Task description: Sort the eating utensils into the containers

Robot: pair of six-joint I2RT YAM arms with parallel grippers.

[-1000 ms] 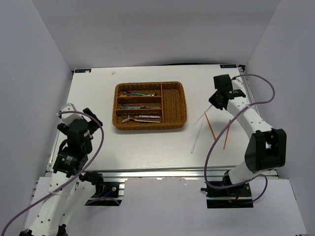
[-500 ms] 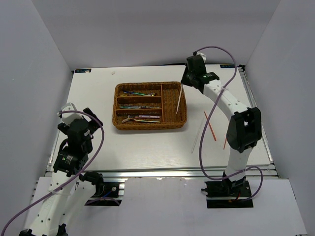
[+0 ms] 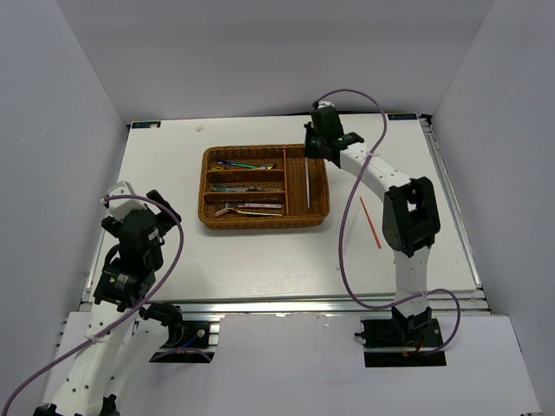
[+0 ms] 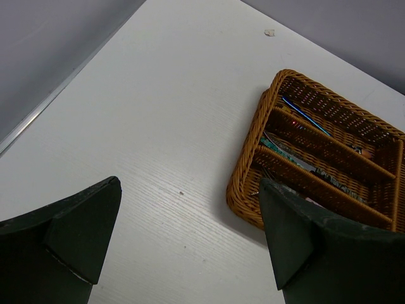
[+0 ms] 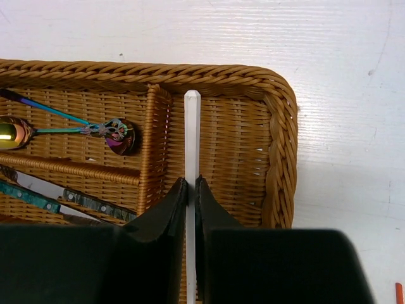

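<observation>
while our right end effector (image 5: 190, 190) pinches the white chopstick (image 5: 191, 130) over the tray (image 5: 280, 145) at its end slot, we're mid-placement; next, lower and release. our left end effector (image 4: 190, 218) gapes.

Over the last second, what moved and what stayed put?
The right gripper carried the white chopstick leftward to over the vertical slot of the wicker tray, still clamped. The left gripper, the tray's contents and the red chopstick are unchanged.
</observation>
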